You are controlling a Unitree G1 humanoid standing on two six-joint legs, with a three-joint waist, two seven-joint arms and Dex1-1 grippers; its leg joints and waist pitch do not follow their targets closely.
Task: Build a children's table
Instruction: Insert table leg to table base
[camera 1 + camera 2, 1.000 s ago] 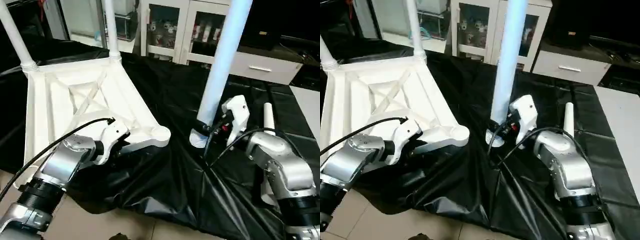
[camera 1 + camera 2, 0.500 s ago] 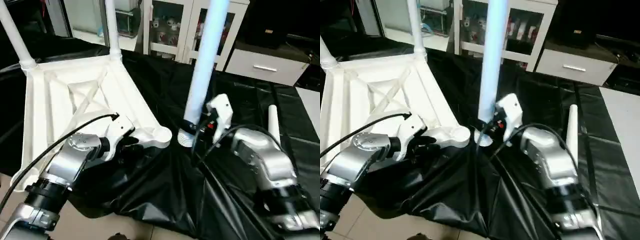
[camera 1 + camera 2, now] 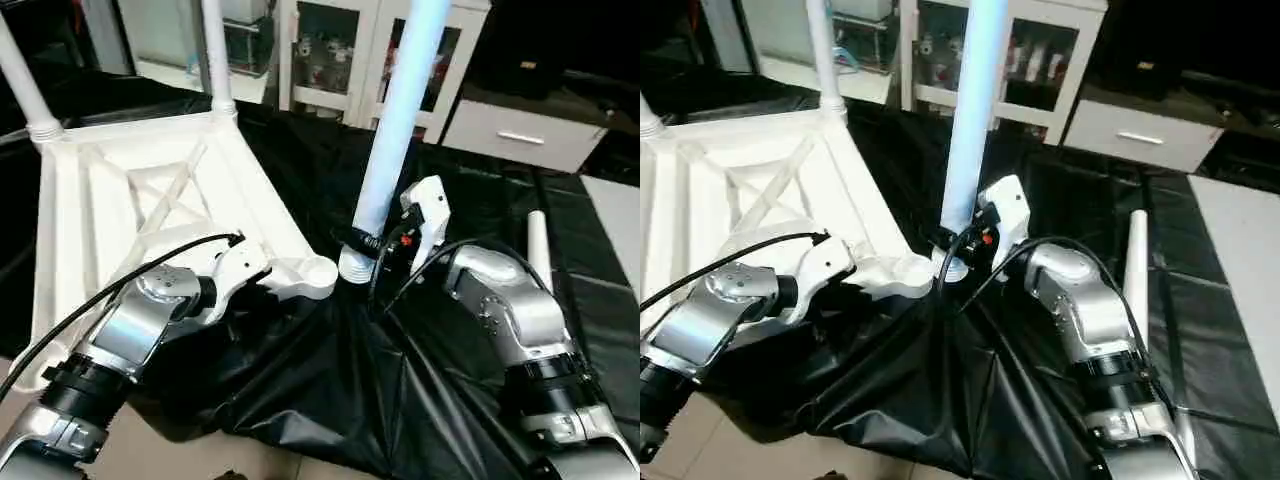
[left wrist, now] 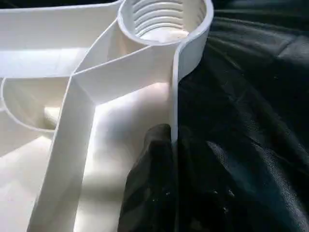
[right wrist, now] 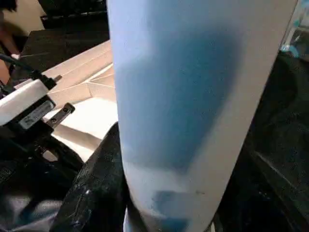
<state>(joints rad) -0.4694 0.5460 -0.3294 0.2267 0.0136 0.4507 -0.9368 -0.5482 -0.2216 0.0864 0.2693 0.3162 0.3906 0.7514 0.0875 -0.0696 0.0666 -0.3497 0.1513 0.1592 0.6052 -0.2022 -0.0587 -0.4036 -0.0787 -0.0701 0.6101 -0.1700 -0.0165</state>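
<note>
The white tabletop (image 3: 150,200) lies ribbed side up on the black cover. Two legs (image 3: 215,50) stand in its far corner sockets. My left gripper (image 3: 262,285) is shut on the tabletop's rim wall just left of the empty near socket (image 3: 312,272). In the left wrist view one black finger (image 4: 152,164) presses against that wall below the threaded socket (image 4: 164,19). My right gripper (image 3: 378,248) is shut on a third leg (image 3: 395,120) and holds it upright. Its threaded foot (image 3: 355,268) hangs right beside the empty socket. The right wrist view shows the leg (image 5: 193,96) between the fingers (image 5: 96,193).
Another loose leg (image 3: 538,245) lies on the black cover (image 3: 330,380) to the right of my right arm. Glass-door cabinets (image 3: 330,50) and a white drawer unit (image 3: 520,135) stand behind the work surface. The cover hangs in folds over the near edge.
My right arm has carried the upright leg left, from well clear of the tabletop to beside the empty socket. My left gripper has closed on the rim wall.
</note>
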